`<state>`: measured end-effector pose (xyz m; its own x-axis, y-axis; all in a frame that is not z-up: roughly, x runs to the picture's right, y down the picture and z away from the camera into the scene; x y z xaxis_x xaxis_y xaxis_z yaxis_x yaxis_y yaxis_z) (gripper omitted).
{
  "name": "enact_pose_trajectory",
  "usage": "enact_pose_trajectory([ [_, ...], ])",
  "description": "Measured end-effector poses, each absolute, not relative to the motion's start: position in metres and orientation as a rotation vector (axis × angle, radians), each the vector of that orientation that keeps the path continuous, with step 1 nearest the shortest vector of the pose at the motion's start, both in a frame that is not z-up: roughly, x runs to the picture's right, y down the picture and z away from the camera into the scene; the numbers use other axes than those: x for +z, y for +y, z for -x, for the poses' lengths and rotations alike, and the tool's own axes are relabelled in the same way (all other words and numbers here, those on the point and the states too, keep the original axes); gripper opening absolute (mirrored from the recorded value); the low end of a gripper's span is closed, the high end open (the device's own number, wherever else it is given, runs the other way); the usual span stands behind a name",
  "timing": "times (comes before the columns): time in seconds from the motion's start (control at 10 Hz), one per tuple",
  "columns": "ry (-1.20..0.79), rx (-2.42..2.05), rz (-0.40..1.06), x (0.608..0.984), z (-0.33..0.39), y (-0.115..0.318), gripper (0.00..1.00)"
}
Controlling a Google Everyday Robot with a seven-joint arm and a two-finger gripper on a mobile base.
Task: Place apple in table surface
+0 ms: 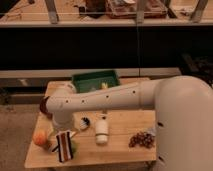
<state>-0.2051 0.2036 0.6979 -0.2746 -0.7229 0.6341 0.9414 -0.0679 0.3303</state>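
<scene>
1. The gripper (64, 146) hangs at the lower left of the frame, well above the left part of the table (120, 150). It shows as the white rounded end of the arm (105, 97).
2. The apple (40, 137), taken here to be the round orange-red fruit, lies just to the left of the gripper in the frame, at or very near the table surface.
3. Key relation: the gripper is well above the height of the apple, so the coming move likely turns on a short sideways shift and a descent. Being round, the apple has no long axis to respect.
4. Whether the gripper is apart, together or clamped on something cannot be told. It is not in contact with the apple.
5. A green patch (74, 147) below the gripper is not identifiable.
6. Whether the apple truly rests on the wood is unclear.
7. The arm hides part of the tabletop behind it. Beyond it stands a green bin (95, 80), and in front of the arm a white bottle (101, 131) and a dark cluster (141, 140).
</scene>
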Motion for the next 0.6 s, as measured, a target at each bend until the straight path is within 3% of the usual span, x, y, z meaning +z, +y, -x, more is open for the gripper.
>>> enact_pose_trajectory([
  [0.6, -0.764, -1.754, 0.263, 0.680, 0.230, 0.148, 0.80],
])
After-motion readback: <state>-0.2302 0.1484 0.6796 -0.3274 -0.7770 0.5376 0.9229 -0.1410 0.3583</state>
